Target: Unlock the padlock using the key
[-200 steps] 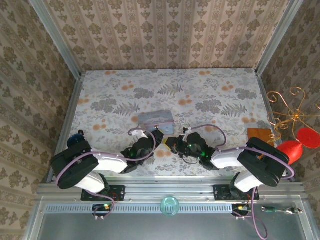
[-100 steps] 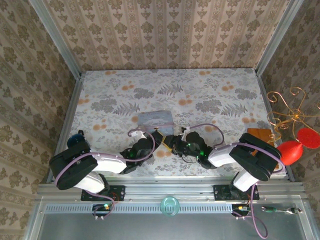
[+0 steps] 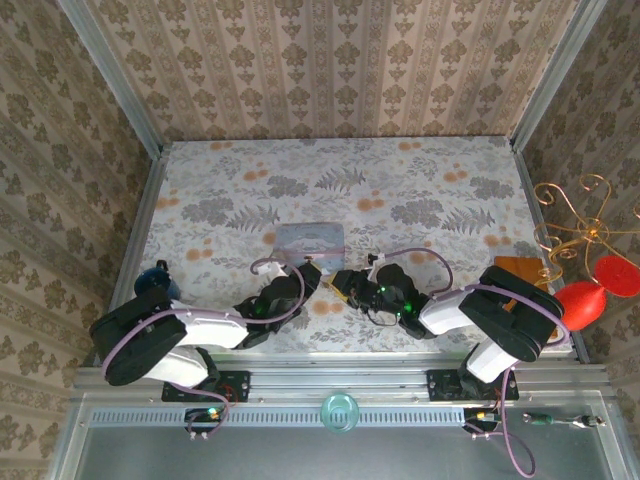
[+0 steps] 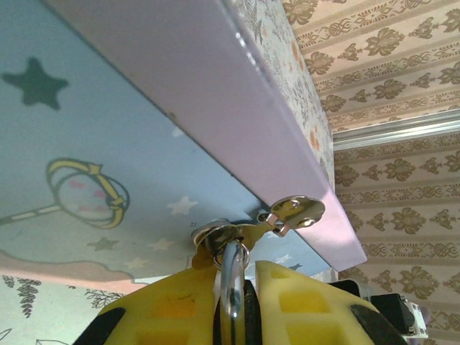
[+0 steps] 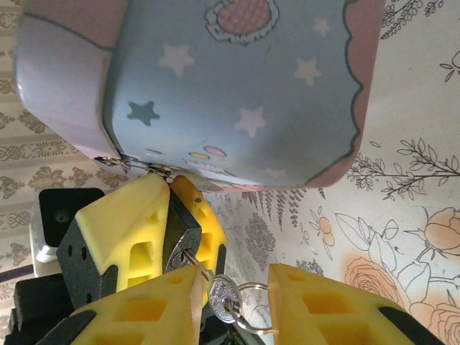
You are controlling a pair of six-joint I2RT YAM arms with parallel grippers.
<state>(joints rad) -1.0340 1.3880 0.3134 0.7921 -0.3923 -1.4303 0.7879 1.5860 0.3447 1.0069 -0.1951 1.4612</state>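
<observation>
**Patterned bench, walled in by wallpaper: key stands in the padlock, right fingers not closed on it**

On the flowered bench (image 3: 450, 200), just in front of the opaque bluish box with stars (image 3: 312, 238), the two arms meet nose to nose. The left arm's yellow fingers (image 5: 129, 215) are clamped on the tiny dark-bodied padlock (image 5: 183, 241). Its thin silvery shackle (image 4: 231, 284) rises between them towards the box's metal latch.

The small greyish metal key (image 5: 224, 293) runs slantwise out of the padlock's body. Its round head and wire ring lie in the gap between the right arm's yellow fingers (image 5: 144, 313). The head sits close against one finger and well clear of the other, so these fingers stand apart and hold nothing. The right arm is the nearer, and a turn would go about the key's slanting shaft.

The keyhole is hidden, and how deep the key sits cannot be told. Whether the shackle passes through the latch's loop is unclear.
</observation>
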